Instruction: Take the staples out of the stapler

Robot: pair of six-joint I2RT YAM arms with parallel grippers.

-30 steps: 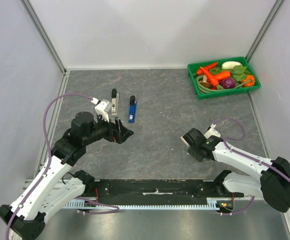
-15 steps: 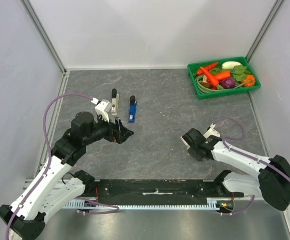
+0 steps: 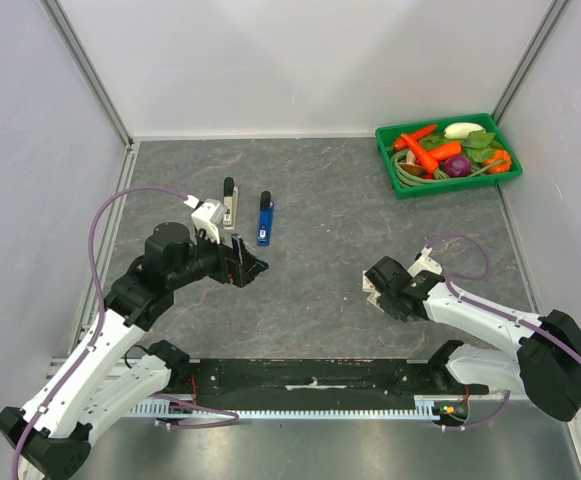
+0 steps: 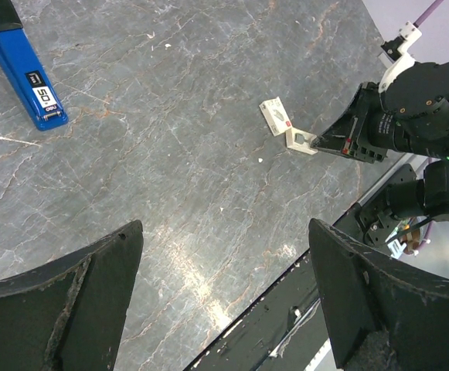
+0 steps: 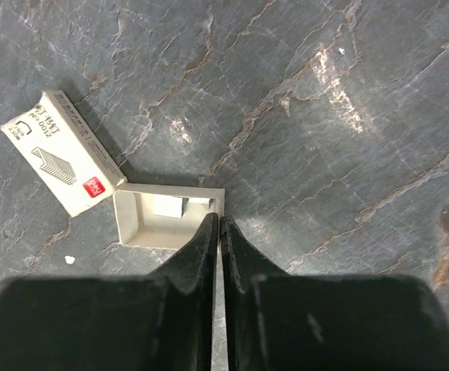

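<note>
Left gripper [image 4: 226,232] gaping wide, nothing between its fingers, and the long blue plastic stapler [image 4: 19,66] lies flat on the grey stone-look tabletop [image 4: 193,116], ahead of those jaws and off past the finger on the left of the wrist view. Its long axis runs roughly away from the jaws on a slight slant, crosswise to the line from finger to finger, so a reach forward and a sidestep should bracket its narrow width, I reckon. Over to the right gripper [image 5: 219,222]: closed to a thin slit, tips right at the near rim of the small open white cardboard tray [image 5: 166,224], with the white cardboard staple box [image 5: 62,151] beyond it. Whether that rim is pinched, can't tell. The stapler sits well apart from those jaws, so the left arm is nearer.
</note>
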